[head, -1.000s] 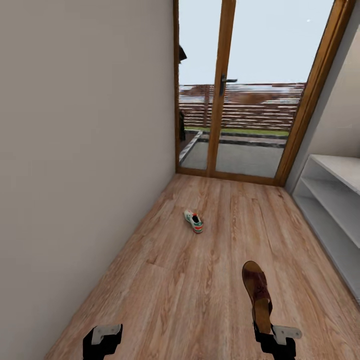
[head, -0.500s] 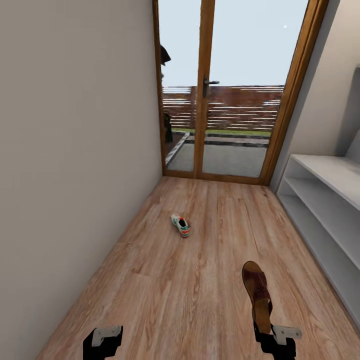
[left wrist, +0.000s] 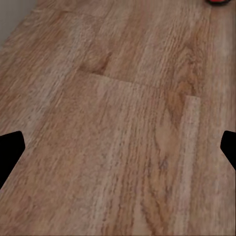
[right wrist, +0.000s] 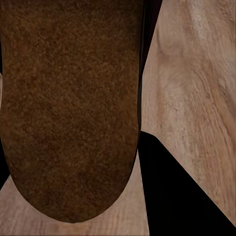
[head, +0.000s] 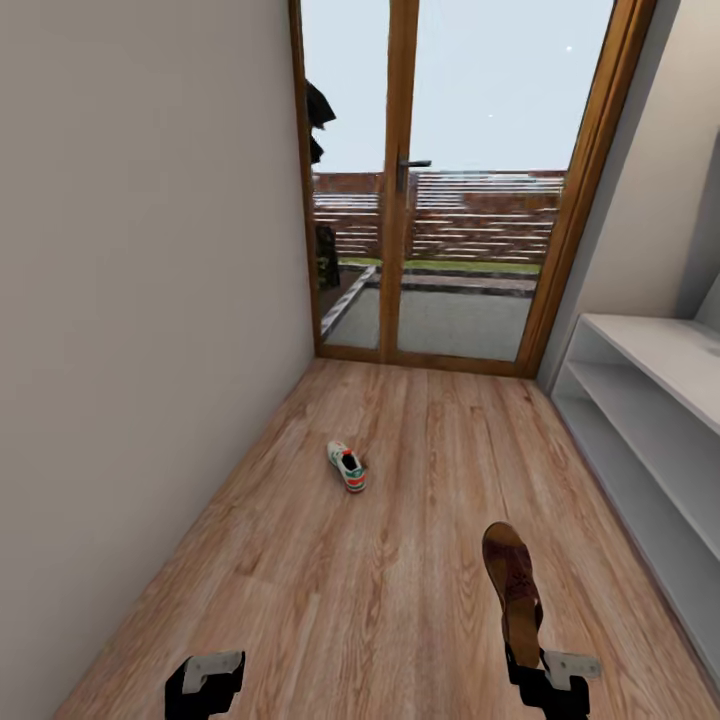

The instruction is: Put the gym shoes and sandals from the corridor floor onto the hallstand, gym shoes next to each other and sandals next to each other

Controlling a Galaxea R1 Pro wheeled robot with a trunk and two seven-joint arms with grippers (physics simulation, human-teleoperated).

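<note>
My right gripper [head: 527,662] is shut on the heel end of a brown sandal [head: 513,580], which sticks forward above the corridor floor [head: 400,560]. In the right wrist view the sandal [right wrist: 69,108] fills the space between the fingers [right wrist: 172,182]. One gym shoe [head: 347,467], white with green and orange, lies on the floor ahead, left of centre. The light-grey hallstand [head: 650,400] stands along the right wall with open shelves. My left gripper [head: 204,682] hangs low at the left; its dark fingertips [left wrist: 10,152] stand far apart over bare planks, so it is open and holds nothing.
A plain wall [head: 140,300] runs along the left. A wooden-framed glass door [head: 400,190] closes the far end of the corridor, with a fence and patio outside. Wood planks stretch between me and the shoe.
The whole view has swung and shifted, so the door and gym shoe sit further left and the hallstand shows more. Both grippers and the held sandal keep their places in the picture.
</note>
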